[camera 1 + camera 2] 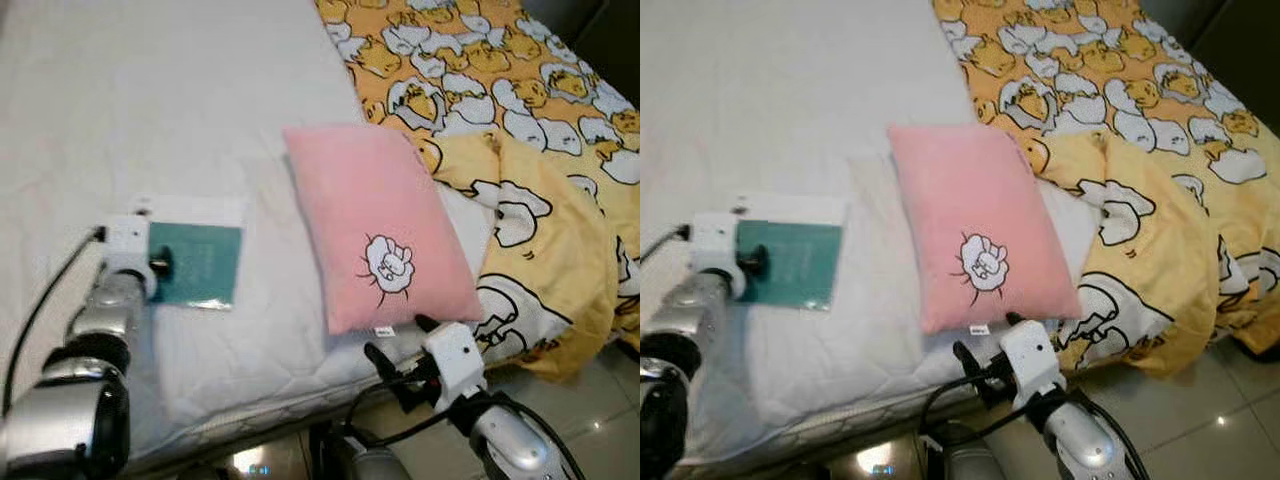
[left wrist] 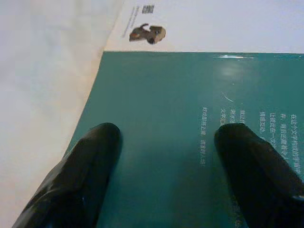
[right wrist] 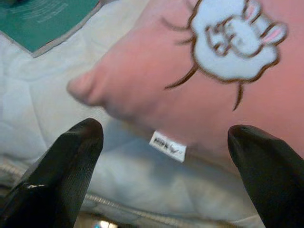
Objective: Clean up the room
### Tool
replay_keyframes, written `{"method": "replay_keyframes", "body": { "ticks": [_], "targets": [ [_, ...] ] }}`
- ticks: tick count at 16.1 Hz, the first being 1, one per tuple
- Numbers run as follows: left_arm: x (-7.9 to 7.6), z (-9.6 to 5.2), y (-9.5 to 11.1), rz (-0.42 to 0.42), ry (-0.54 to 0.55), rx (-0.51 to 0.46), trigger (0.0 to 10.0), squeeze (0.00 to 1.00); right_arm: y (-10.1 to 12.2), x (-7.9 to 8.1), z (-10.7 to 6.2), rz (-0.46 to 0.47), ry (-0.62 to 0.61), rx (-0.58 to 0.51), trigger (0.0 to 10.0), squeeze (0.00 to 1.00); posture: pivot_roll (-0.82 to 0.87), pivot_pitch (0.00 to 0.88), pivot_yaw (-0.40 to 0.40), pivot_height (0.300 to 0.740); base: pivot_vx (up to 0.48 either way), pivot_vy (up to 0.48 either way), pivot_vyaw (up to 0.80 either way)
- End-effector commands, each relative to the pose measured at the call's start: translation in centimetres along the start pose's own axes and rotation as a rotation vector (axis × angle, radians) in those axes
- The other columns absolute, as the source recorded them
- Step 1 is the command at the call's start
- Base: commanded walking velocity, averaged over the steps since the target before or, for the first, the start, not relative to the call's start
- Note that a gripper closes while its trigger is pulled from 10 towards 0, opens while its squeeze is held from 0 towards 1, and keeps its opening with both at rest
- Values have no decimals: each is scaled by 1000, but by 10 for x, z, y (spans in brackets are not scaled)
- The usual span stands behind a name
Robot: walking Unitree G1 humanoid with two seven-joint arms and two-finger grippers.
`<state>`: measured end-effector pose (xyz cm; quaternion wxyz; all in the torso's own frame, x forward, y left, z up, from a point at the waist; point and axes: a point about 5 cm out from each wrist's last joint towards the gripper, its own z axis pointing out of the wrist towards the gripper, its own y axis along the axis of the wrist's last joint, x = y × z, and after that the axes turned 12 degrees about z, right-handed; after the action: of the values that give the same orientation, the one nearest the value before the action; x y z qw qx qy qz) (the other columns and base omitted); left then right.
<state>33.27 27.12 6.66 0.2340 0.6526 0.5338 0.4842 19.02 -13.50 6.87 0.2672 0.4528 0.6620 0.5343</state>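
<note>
Nearest the camera, the left gripper (image 2: 164, 171) hangs with its two black fingers spread wide just above a teal book (image 1: 197, 264), probably lined up to take it off the bed (image 1: 150, 100) as part of the tidying. That book lies flat on the white quilted sheet, to the left of the pink pillow (image 1: 375, 225) and well apart from it. Its teal cover carries columns of small white Chinese print, too small to read, and the white band along its far edge shows a small brown figure and what looks like a square code. Next comes the pillow itself, lying at a slant with a white cartoon rabbit stitched near its lower end and a small white care tag at its hem, the lettering blurred. Just below that hem, the right gripper (image 3: 166, 175) points at the pillow's bottom edge with its fingers spread and nothing between them, seemingly readied to pinch the corner. To the right of the pillow, a yellow duvet (image 1: 540, 200) printed with cartoon ducks lies rumpled, its corner slumping off the mattress toward the tiled floor (image 1: 600, 400).
</note>
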Motion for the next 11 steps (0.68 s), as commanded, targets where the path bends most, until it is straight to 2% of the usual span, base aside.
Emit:
{"method": "replay_keyframes", "body": {
  "ticks": [1, 3, 4, 6, 7, 8, 9, 10, 11],
  "targets": [
    [-39, -10, -49, -22, -177, 203, 10000, 0, -4, -3, 0, 11, 2, 26, 10000, 0, -286, 205, -137, 740, 0, 0, 0],
    [-50, -13, -48, -55, -279, 183, 10000, 0, -4, -4, 8, 9, 17, 28, 10000, 0, -248, 190, -129, 740, 0, 0, 0],
    [-35, -15, -46, -19, -239, 158, 10000, 0, -3, -2, 13, 11, 30, 24, 10000, 0, -228, 180, -124, 740, 0, 0, 0],
    [13, -16, -42, 163, 3, 124, 10000, 0, -3, 1, 20, 11, 53, 19, 10000, 0, -206, 168, -119, 740, 0, 0, 0],
    [35, -18, -36, 202, 100, 99, 10000, 0, -3, 2, 23, 14, 61, 15, 10000, 0, -200, 163, -119, 740, 0, 0, 0],
    [48, -19, -29, 217, 149, 77, 10000, 0, -1, 2, 26, 16, 69, 10, 10000, 0, -195, 158, -118, 740, 0, 0, 0],
    [51, -20, -26, 222, 156, 71, 10000, 0, -1, 2, 28, 16, 72, 9, 10000, 0, -187, 149, -119, 740, 0, 0, 0],
    [65, -23, -2, 241, 176, -2, 10000, 0, 0, 1, 32, 7, 77, 8, 10000, 0, -180, 142, -115, 740, 0, 0, 0],
    [71, -25, 11, 238, 175, -38, 10000, 0, 0, 1, 34, 3, 77, 10, 10000, 0, -172, 133, -113, 740, 0, 0, 0]
  ]
}}
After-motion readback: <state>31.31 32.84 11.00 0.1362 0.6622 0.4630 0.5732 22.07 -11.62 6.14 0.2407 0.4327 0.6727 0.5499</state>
